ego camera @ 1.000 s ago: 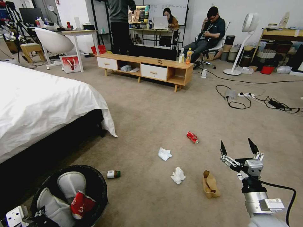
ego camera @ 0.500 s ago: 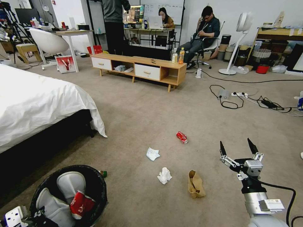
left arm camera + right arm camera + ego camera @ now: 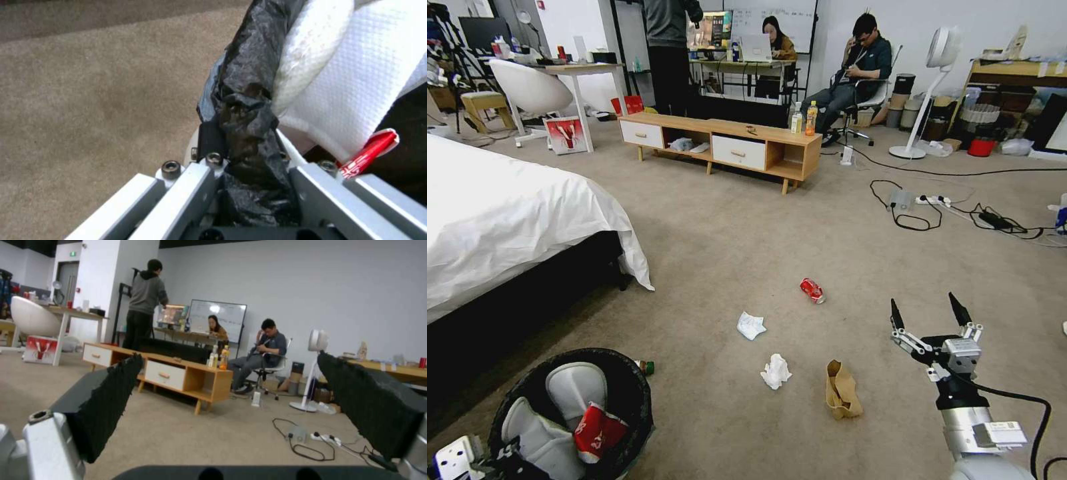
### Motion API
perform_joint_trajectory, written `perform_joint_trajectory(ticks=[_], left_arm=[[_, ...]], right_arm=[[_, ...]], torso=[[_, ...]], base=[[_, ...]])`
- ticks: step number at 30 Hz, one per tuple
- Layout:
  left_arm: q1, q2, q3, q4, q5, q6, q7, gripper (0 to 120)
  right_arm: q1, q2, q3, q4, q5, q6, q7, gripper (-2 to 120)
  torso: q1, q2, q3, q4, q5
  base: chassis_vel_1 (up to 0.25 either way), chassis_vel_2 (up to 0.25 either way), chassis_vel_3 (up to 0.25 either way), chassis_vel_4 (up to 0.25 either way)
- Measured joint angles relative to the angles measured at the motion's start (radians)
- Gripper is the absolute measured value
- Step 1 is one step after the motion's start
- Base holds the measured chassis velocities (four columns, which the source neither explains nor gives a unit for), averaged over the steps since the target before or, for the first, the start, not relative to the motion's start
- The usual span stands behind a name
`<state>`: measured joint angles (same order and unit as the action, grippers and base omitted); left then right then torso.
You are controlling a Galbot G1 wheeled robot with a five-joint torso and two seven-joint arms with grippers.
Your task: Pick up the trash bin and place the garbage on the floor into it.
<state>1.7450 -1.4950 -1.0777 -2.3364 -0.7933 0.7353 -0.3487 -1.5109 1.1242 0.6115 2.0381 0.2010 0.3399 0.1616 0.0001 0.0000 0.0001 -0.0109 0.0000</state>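
Observation:
The trash bin (image 3: 627, 400), with its black bag folded over the rim, hangs at the lower left of the head view. It holds white tissues and a red-and-white cup (image 3: 594, 432). My left gripper (image 3: 247, 156) is shut on the bin's bagged rim (image 3: 249, 100). My right gripper (image 3: 928, 312) is open and empty, held above the floor (image 3: 727, 253) at lower right. Garbage lies on the carpet: a crushed red can (image 3: 812, 291), two tissues (image 3: 751, 325) (image 3: 776, 371), a brown paper bag (image 3: 842, 399). A green-capped bottle (image 3: 644, 367) peeks out behind the bin.
A white-covered bed (image 3: 507, 213) fills the left side. A low wooden cabinet (image 3: 720, 143) with two upright drink bottles (image 3: 810, 119) stands farther ahead. Cables and a power strip (image 3: 934, 200) lie on the carpet at the right, near a standing fan (image 3: 924, 100).
The camera turned, so the whole scene shifted left over the first half second, then held still. The bottle is now mostly hidden behind the bin. Both grippers keep their pose.

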Motion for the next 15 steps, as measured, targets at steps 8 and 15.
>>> perform_joint_trajectory(ticks=[8,15], left_arm=[[0.003,-0.003,-0.005,-0.007,-0.035,0.000,-0.012,3],[0.007,-0.004,-0.009,-0.007,-0.046,0.000,-0.011,3]], right_arm=[[0.000,-0.003,0.001,0.002,-0.001,-0.002,0.000,100],[-0.007,-0.003,0.006,0.002,-0.006,-0.001,-0.002,100]], torso=[[0.000,0.000,0.000,0.0000,0.0000],[0.000,0.000,0.000,0.0000,0.0000]], base=[[0.000,0.000,0.000,0.000],[0.000,0.000,0.000,0.000]])
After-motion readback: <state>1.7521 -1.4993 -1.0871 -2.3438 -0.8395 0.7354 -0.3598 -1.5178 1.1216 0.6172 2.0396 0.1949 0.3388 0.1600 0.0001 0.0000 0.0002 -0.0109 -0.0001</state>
